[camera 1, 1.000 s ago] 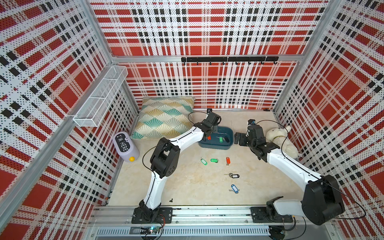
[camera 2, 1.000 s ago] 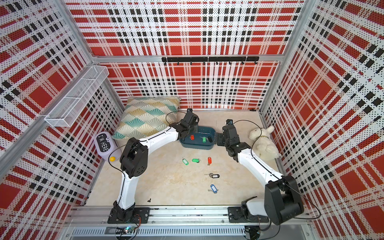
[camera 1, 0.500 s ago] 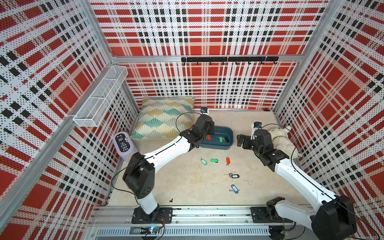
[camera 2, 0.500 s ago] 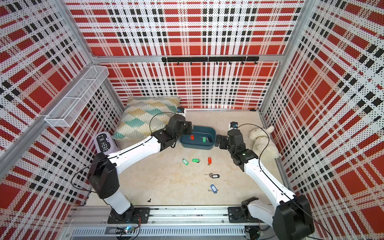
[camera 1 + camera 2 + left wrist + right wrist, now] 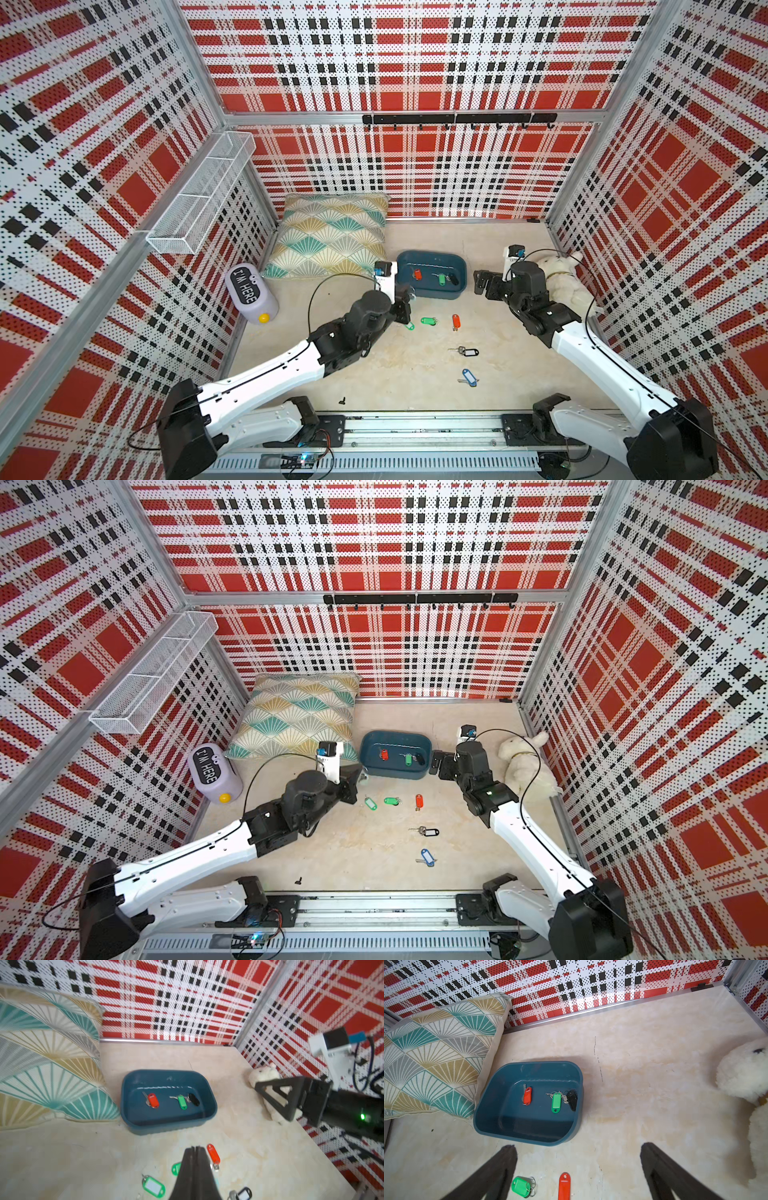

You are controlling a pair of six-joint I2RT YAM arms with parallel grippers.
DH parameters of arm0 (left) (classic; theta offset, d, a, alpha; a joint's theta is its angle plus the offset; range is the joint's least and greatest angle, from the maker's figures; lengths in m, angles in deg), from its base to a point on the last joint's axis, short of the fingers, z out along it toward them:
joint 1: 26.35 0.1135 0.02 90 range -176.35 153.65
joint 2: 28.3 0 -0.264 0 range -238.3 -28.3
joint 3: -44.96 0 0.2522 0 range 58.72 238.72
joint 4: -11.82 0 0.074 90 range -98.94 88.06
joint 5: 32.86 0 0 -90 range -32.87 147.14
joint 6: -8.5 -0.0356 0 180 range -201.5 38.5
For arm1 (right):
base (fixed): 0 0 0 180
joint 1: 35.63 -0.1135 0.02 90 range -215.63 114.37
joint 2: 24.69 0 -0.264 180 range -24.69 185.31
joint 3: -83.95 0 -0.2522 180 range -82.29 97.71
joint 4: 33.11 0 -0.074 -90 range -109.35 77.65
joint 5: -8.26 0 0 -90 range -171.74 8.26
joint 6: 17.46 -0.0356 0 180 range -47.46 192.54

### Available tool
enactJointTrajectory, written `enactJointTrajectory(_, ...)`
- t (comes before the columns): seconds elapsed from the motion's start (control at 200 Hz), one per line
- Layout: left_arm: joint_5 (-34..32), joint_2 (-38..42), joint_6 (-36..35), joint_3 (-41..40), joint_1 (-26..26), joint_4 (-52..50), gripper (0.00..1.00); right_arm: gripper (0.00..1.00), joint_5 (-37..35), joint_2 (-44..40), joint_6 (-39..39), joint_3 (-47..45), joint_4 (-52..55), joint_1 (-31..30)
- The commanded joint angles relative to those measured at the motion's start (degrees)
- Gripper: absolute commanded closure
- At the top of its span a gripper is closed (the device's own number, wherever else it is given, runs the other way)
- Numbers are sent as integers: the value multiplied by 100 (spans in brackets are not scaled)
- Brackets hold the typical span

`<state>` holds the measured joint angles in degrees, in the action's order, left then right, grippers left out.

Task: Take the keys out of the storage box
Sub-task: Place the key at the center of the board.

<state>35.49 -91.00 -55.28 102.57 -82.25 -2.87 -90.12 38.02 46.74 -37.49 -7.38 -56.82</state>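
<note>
The left tool (image 5: 195, 1149) has drawn back from the storage box (image 5: 527, 1136), closed; the right tool (image 5: 483, 284) gapes beside it. Three keys (image 5: 527, 1095) remain inside, toward the table's (image 5: 654, 1064) far edge. The green tag (image 5: 556, 1103) and black tag (image 5: 572, 1098) seem tangled, so one lift may snag both.

Enclosed lab robot test cell: plaid perforated wall panels (image 5: 415, 62), aluminium frame post (image 5: 195, 66), near base rail (image 5: 415, 428).
</note>
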Motion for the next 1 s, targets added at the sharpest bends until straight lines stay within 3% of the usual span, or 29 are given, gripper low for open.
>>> enactJointTrajectory(0.0, 166, -333, 286, -297, -396, 441, 100, 0, -82, -38, -5, -85, -133, -65)
enactJointTrajectory(0.11, 342, -903, 318, -251, -678, 603, 100, 0, -125, -26, 5, -85, -133, -121)
enactJointTrajectory(0.456, 992, -2215, 475, -453, -905, 1157, 100, 0, -282, 2, 5, -94, -99, -298)
enactJointTrajectory(0.997, 1171, -2805, 823, -896, -562, 1691, 100, 0, -507, 135, -28, -153, -63, -474)
